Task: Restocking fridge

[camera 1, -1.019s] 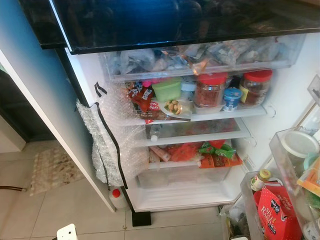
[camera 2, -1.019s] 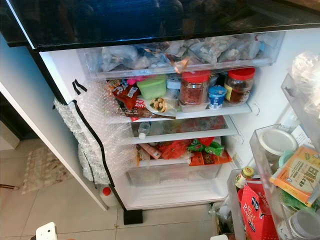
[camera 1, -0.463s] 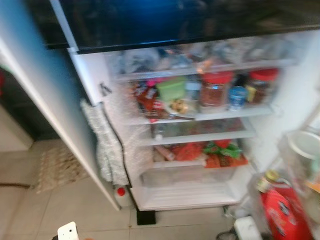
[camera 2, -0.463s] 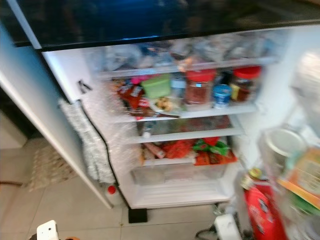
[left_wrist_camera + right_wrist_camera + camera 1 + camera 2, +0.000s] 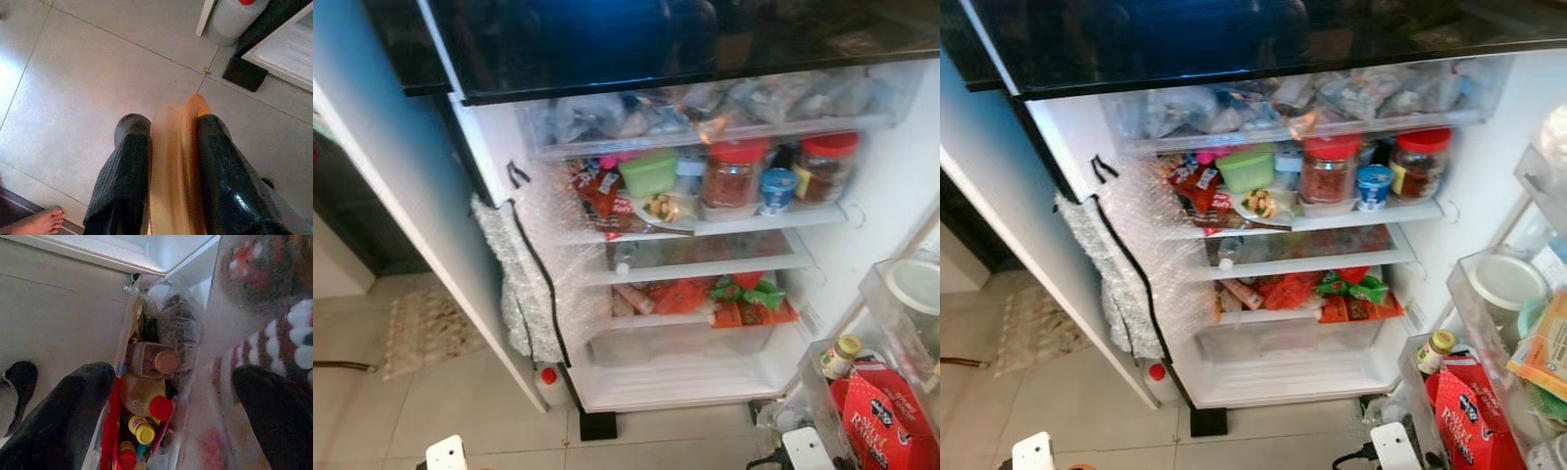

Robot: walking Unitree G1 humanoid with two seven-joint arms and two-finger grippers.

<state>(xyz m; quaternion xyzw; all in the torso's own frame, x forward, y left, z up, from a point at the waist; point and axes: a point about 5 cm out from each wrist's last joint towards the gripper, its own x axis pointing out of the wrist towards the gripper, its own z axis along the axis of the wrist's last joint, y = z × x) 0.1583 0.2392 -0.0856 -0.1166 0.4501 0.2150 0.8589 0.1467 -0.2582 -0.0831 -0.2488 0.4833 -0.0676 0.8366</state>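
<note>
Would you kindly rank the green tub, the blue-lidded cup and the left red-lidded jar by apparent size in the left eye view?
1. Left red-lidded jar
2. Green tub, clearly smaller.
3. Blue-lidded cup, clearly smallest.

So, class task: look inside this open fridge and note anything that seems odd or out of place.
Bubble wrap edged with black tape hangs down the fridge's left inner wall, sagging past the shelves. A red-capped white bottle stands on the floor tiles by the fridge's lower left corner.

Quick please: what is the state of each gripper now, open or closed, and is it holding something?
Left gripper: closed on a flat orange object, above the floor tiles.
Right gripper: open, holding nothing, above the door bin bottles.
</note>
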